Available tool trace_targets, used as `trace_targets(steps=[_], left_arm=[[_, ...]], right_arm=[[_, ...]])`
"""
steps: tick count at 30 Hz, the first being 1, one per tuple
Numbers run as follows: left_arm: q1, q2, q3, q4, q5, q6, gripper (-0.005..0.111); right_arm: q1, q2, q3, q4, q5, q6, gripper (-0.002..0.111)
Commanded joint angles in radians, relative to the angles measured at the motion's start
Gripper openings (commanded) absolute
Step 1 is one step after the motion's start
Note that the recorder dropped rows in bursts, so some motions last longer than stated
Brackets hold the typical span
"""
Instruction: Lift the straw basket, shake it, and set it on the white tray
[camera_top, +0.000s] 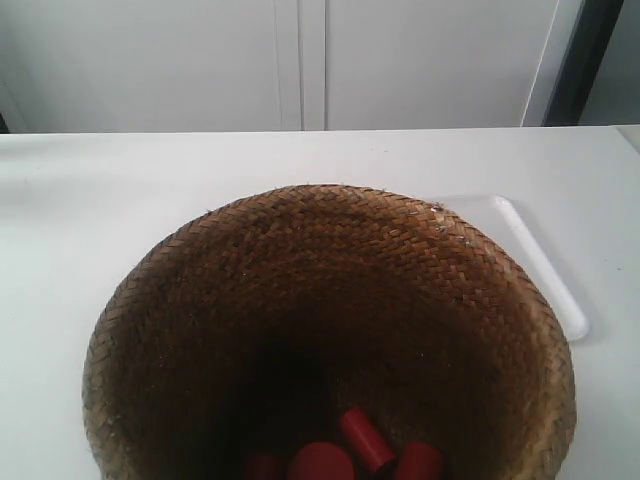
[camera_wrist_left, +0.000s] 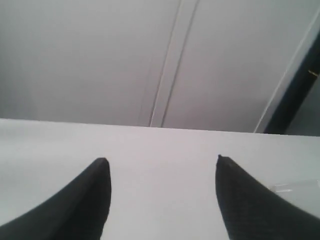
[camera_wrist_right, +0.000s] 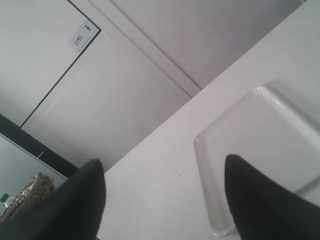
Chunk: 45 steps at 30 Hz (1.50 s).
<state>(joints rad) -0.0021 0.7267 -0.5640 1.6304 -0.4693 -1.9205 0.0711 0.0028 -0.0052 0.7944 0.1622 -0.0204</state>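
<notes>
The brown woven straw basket (camera_top: 330, 300) fills the lower middle of the exterior view, its dark inside holding several red cylinders (camera_top: 365, 438). The white tray (camera_top: 545, 270) lies on the table, partly hidden behind the basket's rim at the exterior view's right. No arm shows in the exterior view. My left gripper (camera_wrist_left: 162, 162) is open over bare white table. My right gripper (camera_wrist_right: 162, 165) is open too, with the white tray (camera_wrist_right: 260, 135) beyond its fingers and a bit of the straw basket (camera_wrist_right: 27, 192) at the frame's edge.
The white table (camera_top: 100, 200) runs back to white cabinet doors (camera_top: 300, 60). A dark vertical strip (camera_top: 585, 60) stands at the back in the exterior view's right. A faint glint of the tray's edge (camera_wrist_left: 290, 187) shows in the left wrist view.
</notes>
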Motion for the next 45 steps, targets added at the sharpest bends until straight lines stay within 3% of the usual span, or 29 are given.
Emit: trace_targets(steps=[1,4,7,9,14,16,17,18,19,21,23,26,29,34,38,43,45], left_arm=[[0.0,0.01,-0.043,-0.135,-0.154,0.399,0.064],[0.0,0.007,-0.015,-0.451,-0.475,1.006,0.062],[0.0,0.007,0.009,-0.631,-0.613,1.347,0.057],[0.0,0.009,0.013,-0.656,-0.559,1.445,0.053],[0.0,0.104,0.013,-0.658,-0.45,1.499,0.051],[0.0,0.165,0.003,-0.635,-0.43,1.444,0.051],[0.0,0.186,-0.004,-0.603,-0.402,1.338,0.051],[0.0,0.199,-0.017,-0.557,-0.346,1.177,0.051],[0.0,0.224,-0.057,-0.437,-0.205,0.835,0.051],[0.0,0.26,-0.116,-0.194,-0.126,0.473,0.051],[0.0,0.297,-0.19,0.034,-0.184,0.14,0.051],[0.0,0.362,-0.29,0.114,-0.453,-0.199,0.057],[-0.018,0.381,-0.341,0.114,-0.636,-0.199,0.064],[-0.123,0.36,-0.284,0.114,-0.63,-0.199,0.064],[-0.131,0.346,-0.218,0.114,-0.637,-0.199,0.064],[-0.131,0.275,-0.286,0.114,-0.66,0.12,0.038],[-0.131,0.243,-0.286,0.099,-0.667,0.25,0.027]], right_arm=[[-0.002,-0.003,0.005,-0.002,0.001,-0.002,0.064],[-0.002,-0.003,0.005,-0.002,-0.004,-0.002,0.064],[-0.002,-0.003,0.005,-0.004,-0.011,-0.002,0.064],[-0.002,-0.003,0.005,-0.005,-0.009,-0.002,0.064],[-0.002,-0.003,0.005,-0.005,-0.011,-0.002,0.064],[-0.002,-0.003,0.005,-0.005,-0.011,-0.002,0.064],[-0.002,-0.003,0.005,-0.005,-0.011,-0.002,0.064],[-0.002,-0.003,0.005,-0.005,-0.009,-0.002,0.064],[-0.002,-0.003,0.005,-0.01,-0.005,-0.002,0.064],[-0.002,-0.003,0.005,-0.01,-0.005,-0.002,0.064],[-0.002,-0.003,0.005,-0.01,-0.005,-0.002,0.064],[-0.002,-0.003,0.005,-0.012,-0.003,-0.002,0.064],[-0.002,-0.003,0.005,-0.037,-0.003,-0.002,0.064],[-0.002,-0.003,0.005,-0.055,0.015,-0.002,0.063],[-0.002,-0.003,0.005,-0.055,0.023,-0.002,0.063],[-0.002,-0.003,0.005,-0.052,0.023,-0.001,0.063],[-0.002,-0.003,0.005,0.047,0.035,0.126,0.063]])
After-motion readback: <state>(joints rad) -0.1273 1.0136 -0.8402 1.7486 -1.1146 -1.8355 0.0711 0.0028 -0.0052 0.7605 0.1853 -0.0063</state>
